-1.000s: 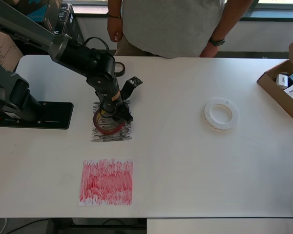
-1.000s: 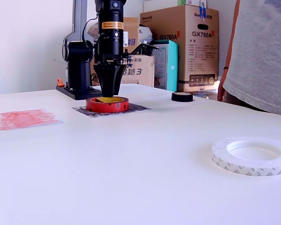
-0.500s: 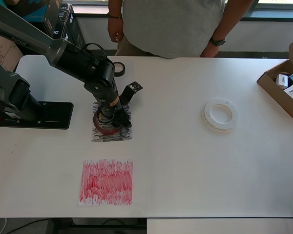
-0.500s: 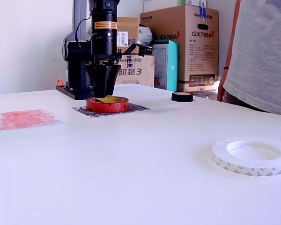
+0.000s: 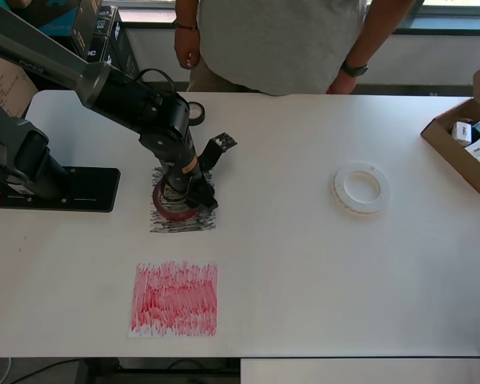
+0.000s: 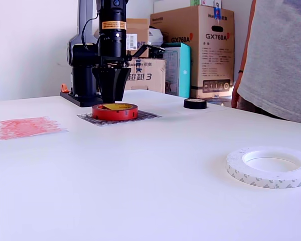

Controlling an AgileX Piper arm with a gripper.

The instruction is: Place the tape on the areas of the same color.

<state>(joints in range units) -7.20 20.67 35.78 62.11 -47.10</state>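
White tabletop (image 5: 304,264), filling most of the overhead view. Red tape roll (image 6: 115,111) with gold inner rim: laid flat on the black scribbled patch (image 5: 182,222), left of centre in the overhead view and left of centre in the exterior view; about half of the roll is hidden by the arm in the overhead view. Gripper (image 6: 112,98): pointed straight down at the red tape roll, its tip at or just inside the roll's far rim in the exterior view; how far the jaws are parted, and whether the roll is clasped, cannot be told from either view. Red scribbled patch (image 5: 174,298): located in the lower left of the overhead view, well apart from the black scribbled patch and bare; seen at the far left edge of the exterior view. Black tape roll (image 5: 195,113): small, laid flat on the bare tabletop near the table's upper edge in the overhead view, just above the arm; seen right of the gripper in the exterior view. White tape roll (image 5: 361,188): wide, translucent, laid flat on the bare tabletop right of centre in the overhead view, at lower right in the exterior view. Cardboard box (image 5: 462,149): open, placed at the right edge of the overhead view. Person in grey shirt (image 5: 280,40): stood at the table's upper edge.
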